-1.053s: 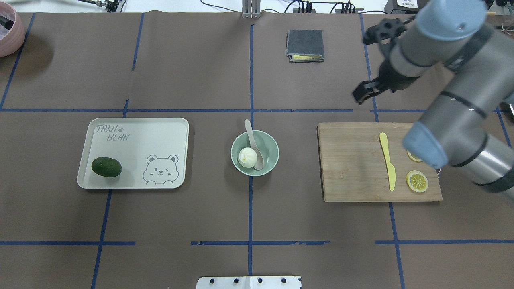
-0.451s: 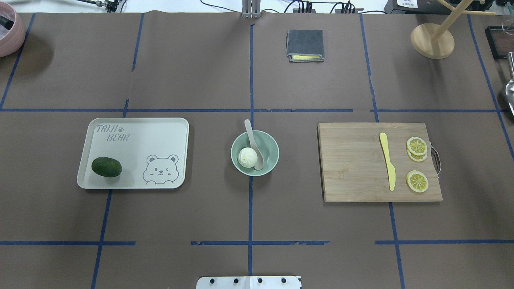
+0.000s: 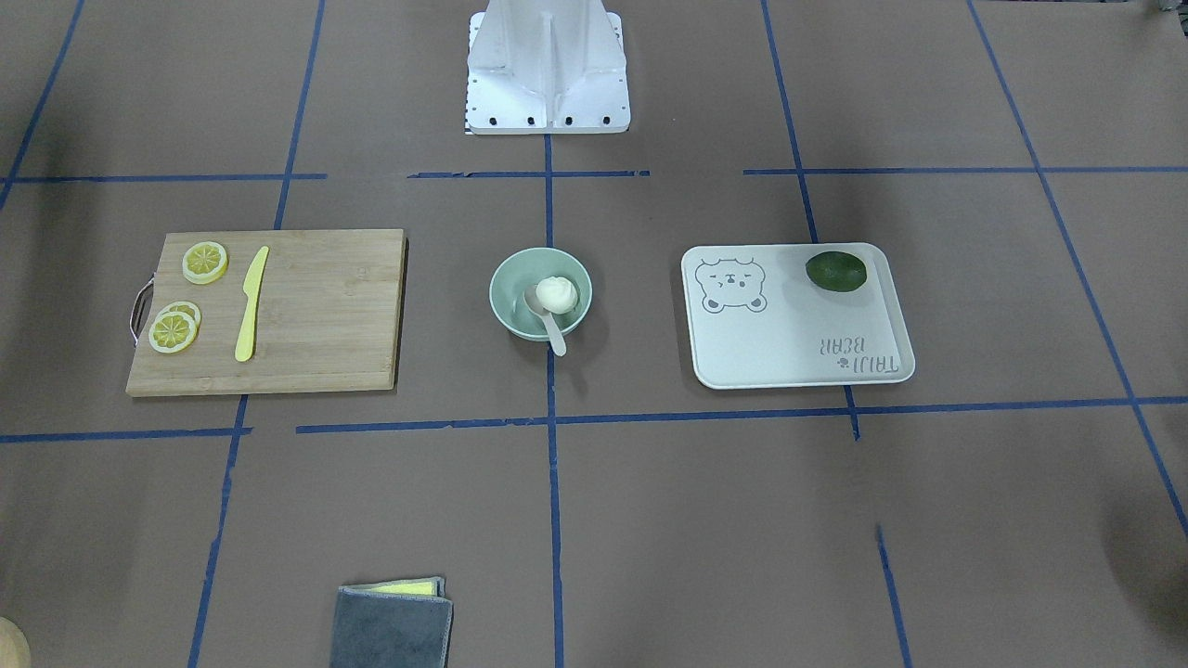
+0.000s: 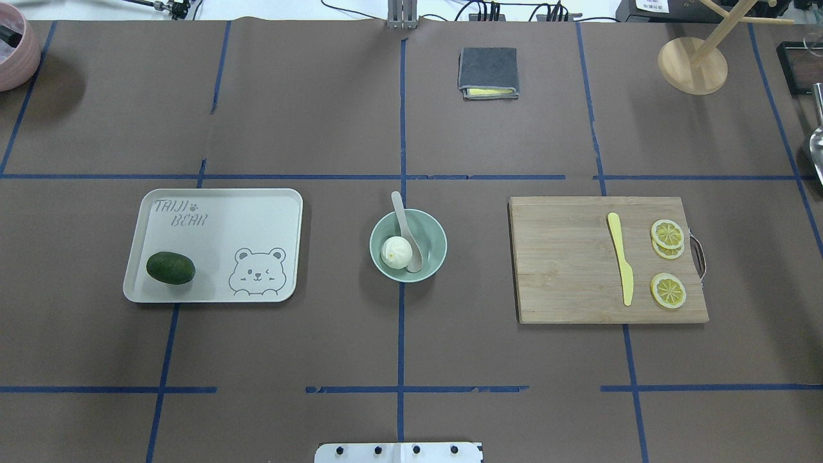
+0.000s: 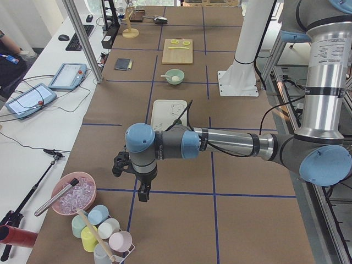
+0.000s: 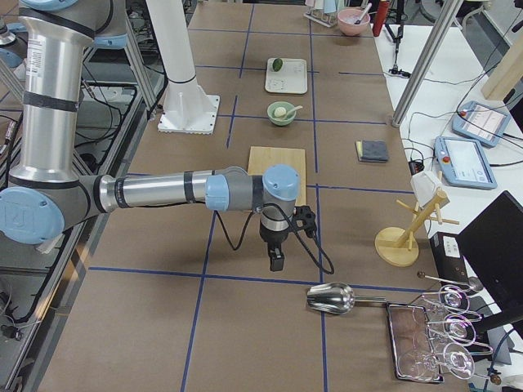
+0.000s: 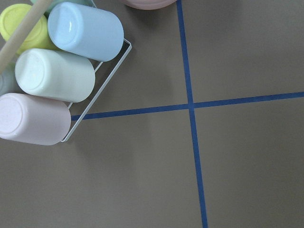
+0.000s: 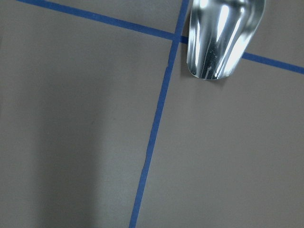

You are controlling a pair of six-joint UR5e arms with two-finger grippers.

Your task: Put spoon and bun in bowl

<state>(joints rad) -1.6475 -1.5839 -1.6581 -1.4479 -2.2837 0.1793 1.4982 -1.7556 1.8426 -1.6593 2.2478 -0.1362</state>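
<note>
The mint-green bowl (image 4: 439,239) stands at the table's centre, also in the front view (image 3: 506,281). The white pleated bun (image 4: 397,251) lies inside it. The off-white spoon (image 4: 404,222) rests in the bowl beside the bun, its handle over the far rim. My left gripper (image 5: 143,195) shows only in the exterior left view, above the table's left end near the cup rack; I cannot tell if it is open or shut. My right gripper (image 6: 276,263) shows only in the exterior right view, above the right end near a metal scoop; I cannot tell its state either.
The white bear tray (image 4: 257,212) holds an avocado (image 4: 170,267). A wooden board (image 4: 566,270) carries a yellow knife (image 4: 620,257) and lemon slices (image 4: 667,290). A folded grey cloth (image 4: 488,71), a wooden stand (image 4: 692,64), a metal scoop (image 8: 221,33) and cups (image 7: 57,76) lie around.
The right arm, over the board's far right corner a second ago, has swung out of the overhead view. The bowl, bun and spoon have not moved.
</note>
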